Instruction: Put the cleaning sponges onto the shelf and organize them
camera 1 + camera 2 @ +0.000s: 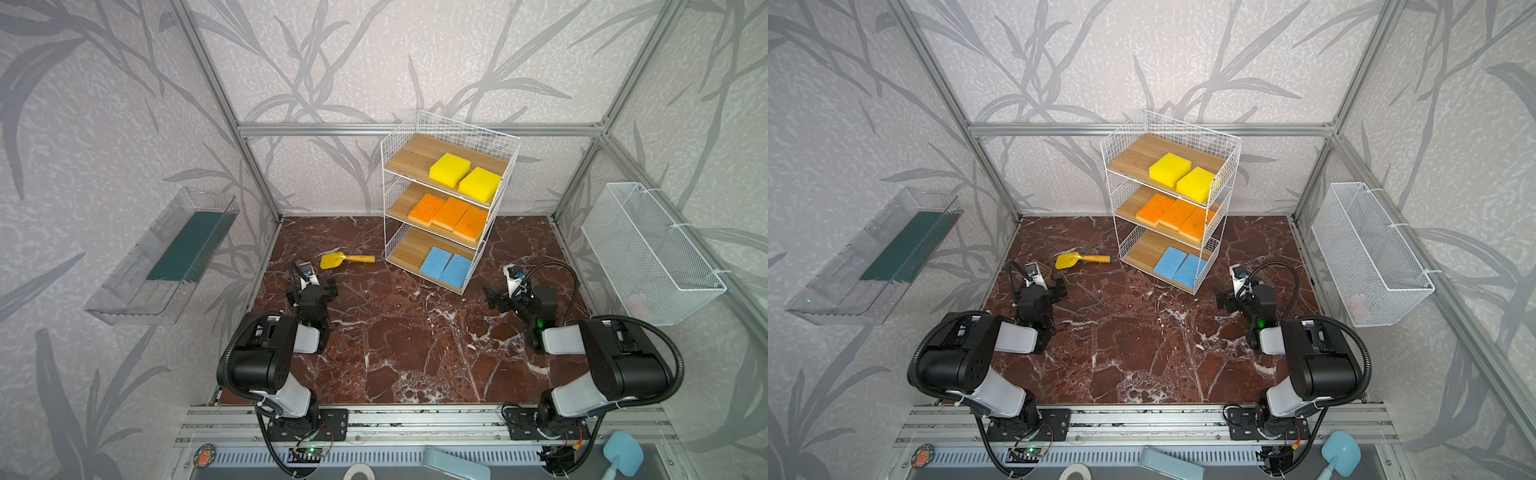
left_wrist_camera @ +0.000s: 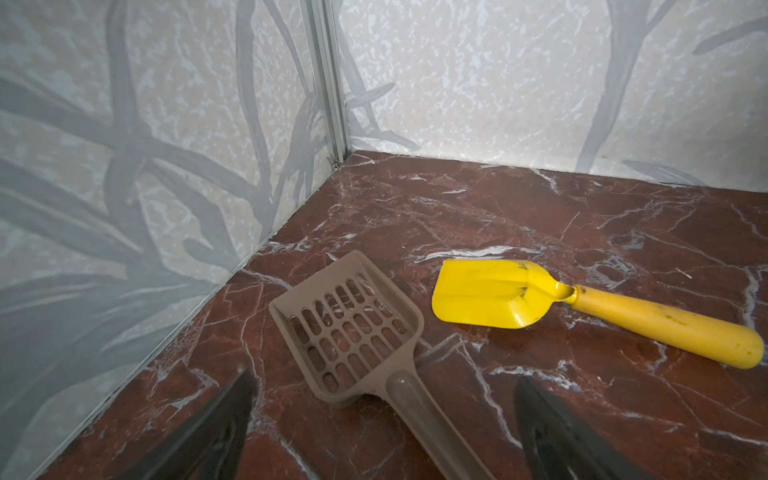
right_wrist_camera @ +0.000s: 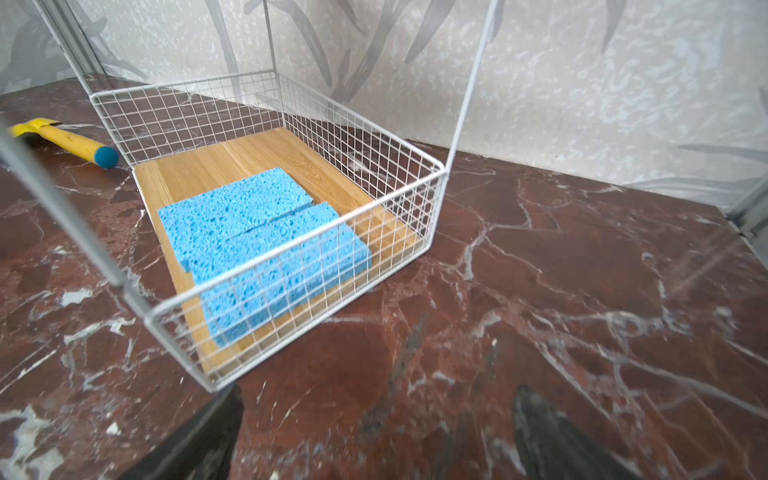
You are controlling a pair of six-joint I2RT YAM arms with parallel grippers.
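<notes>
The shelf [image 1: 409, 156] [image 1: 1133, 158] is a white wire rack with three wooden boards, standing at the back middle of the marble floor. Two yellow cleaning sponges [image 1: 449, 169] sit side by side on its top board. Three orange ones [image 1: 450, 213] fill the middle board, and two light blue ones [image 1: 434, 262] [image 3: 237, 203] lie on the bottom board. My left gripper [image 1: 311, 284] [image 2: 382, 378] hangs open at the left, away from the shelf. My right gripper [image 1: 496, 297] [image 3: 380, 390] is open and empty over bare floor, just in front of the shelf's near right corner.
A yellow scoop [image 1: 347, 260] [image 2: 490, 295] lies on the floor left of the shelf. A brown slotted scoop [image 2: 349, 328] lies below my left gripper, its handle running between the fingers. A clear tray [image 1: 166, 257] hangs on the left wall, a white mesh basket [image 1: 652, 253] on the right.
</notes>
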